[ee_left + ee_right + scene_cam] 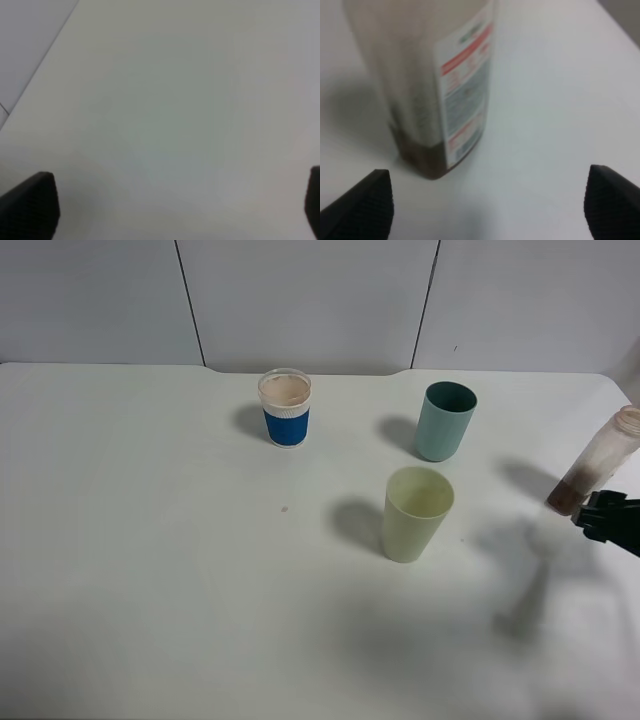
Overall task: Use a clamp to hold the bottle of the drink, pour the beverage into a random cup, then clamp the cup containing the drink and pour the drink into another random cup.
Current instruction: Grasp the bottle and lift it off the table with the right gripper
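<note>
A clear plastic bottle (pixel 600 462) with a little brown drink at its bottom stands at the table's right edge. It also shows in the right wrist view (pixel 435 85), resting on the table, with a red and white label. My right gripper (pixel 600 518) is open just in front of the bottle, apart from it; its jaws stand wide in the right wrist view (pixel 487 172). A blue paper cup (pixel 285 408) with a pinkish-beige inside, a teal cup (pixel 445 420) and a pale green cup (pixel 417 513) stand upright. My left gripper (pixel 177 175) is open over bare table and is out of the exterior view.
The white table (pixel 150 540) ends at a grey panelled wall (pixel 310 300) behind the cups. The three cups stand in a loose triangle at the middle and back, each apart from the others. A small dark speck (pixel 284 508) lies left of the green cup.
</note>
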`<state>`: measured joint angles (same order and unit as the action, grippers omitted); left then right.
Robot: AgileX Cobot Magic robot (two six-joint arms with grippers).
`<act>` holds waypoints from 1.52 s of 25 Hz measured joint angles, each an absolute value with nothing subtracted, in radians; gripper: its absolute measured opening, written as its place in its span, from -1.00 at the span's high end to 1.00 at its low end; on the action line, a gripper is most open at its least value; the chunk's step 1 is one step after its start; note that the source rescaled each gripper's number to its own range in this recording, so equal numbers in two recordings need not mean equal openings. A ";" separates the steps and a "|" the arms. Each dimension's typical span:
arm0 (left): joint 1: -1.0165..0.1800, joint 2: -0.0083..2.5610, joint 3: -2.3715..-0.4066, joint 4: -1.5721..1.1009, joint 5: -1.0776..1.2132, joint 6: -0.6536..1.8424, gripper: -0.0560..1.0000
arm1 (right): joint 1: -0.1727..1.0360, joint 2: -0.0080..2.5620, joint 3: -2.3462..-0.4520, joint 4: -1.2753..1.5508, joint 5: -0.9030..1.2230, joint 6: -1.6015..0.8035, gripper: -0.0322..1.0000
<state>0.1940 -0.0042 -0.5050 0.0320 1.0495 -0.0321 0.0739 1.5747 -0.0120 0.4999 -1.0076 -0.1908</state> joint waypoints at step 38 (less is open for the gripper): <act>0.194 -0.004 -0.505 0.032 1.049 -0.032 -1.00 | 0.180 1.954 -0.201 0.702 -1.210 -0.171 -0.24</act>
<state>0.1940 -0.0042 -0.5050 0.0320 1.0495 -0.0321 0.1803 1.9542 -0.2010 0.7016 -1.2103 -0.1705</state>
